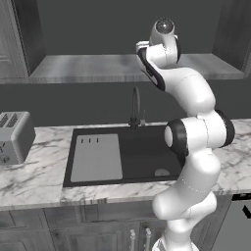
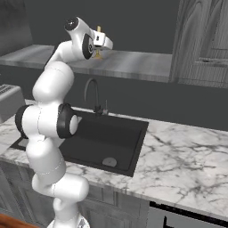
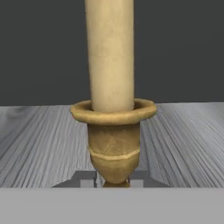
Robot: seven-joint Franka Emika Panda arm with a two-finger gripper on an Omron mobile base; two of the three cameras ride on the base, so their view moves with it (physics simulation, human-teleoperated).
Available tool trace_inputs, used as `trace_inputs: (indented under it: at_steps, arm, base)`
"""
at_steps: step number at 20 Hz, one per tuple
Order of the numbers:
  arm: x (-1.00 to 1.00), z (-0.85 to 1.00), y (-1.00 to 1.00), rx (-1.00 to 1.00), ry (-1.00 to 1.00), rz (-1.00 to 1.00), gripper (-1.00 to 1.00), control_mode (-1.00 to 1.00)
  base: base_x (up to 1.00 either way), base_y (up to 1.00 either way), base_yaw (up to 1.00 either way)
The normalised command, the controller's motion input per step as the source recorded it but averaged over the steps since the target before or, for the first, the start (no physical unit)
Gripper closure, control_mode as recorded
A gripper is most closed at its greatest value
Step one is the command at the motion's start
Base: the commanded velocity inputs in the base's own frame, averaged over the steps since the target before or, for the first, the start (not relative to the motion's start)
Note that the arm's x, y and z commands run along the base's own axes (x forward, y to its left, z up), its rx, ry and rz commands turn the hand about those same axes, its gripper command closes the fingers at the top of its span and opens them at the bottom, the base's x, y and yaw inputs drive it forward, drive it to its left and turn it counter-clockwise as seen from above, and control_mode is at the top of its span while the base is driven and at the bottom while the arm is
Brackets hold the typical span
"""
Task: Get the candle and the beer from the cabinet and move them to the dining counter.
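The candle (image 3: 111, 52), a cream stick in a golden brass holder, stands upright on the grey wood-grain shelf floor (image 3: 39, 144) of the cabinet (image 1: 73, 66). My gripper (image 3: 114, 180) reaches into the recess, its two dark fingertips (image 3: 89, 179) pressed against either side of the holder's narrow stem. From the right base view, the candle (image 2: 99, 30) pokes up just behind my hand (image 2: 101, 42) over the shelf (image 2: 133, 62). The beer and the dining counter are out of view.
Below the recess runs a marble counter (image 1: 29, 176) with a black sink (image 1: 122, 152) and a dark faucet (image 1: 136, 105). A silver toaster (image 1: 14, 137) sits at its left. Grey door-fronted cabinets (image 2: 202, 40) stand right of the recess.
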Motion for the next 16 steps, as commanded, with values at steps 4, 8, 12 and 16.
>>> trace_inputs:
  at_steps: [4, 8, 12, 16]
  arm:
    - [0.0, -0.02, 0.0, 0.04, 0.0, 0.0, 1.0, -1.0]
    - [0.0, 0.0, 0.03, 0.04, 0.0, 0.0, 1.0, -1.0]
    - [-0.23, 0.06, 0.12, 0.01, -0.15, 0.0, 1.0, -1.0]
    - [-0.43, 0.0, 0.28, 0.0, -0.36, 0.0, 1.0, -1.0]
  base:
    - [0.0, 0.0, 0.0]
    - [0.0, 0.0, 0.0]
    - [0.0, 0.0, 0.0]
    - [0.0, 0.0, 0.0]
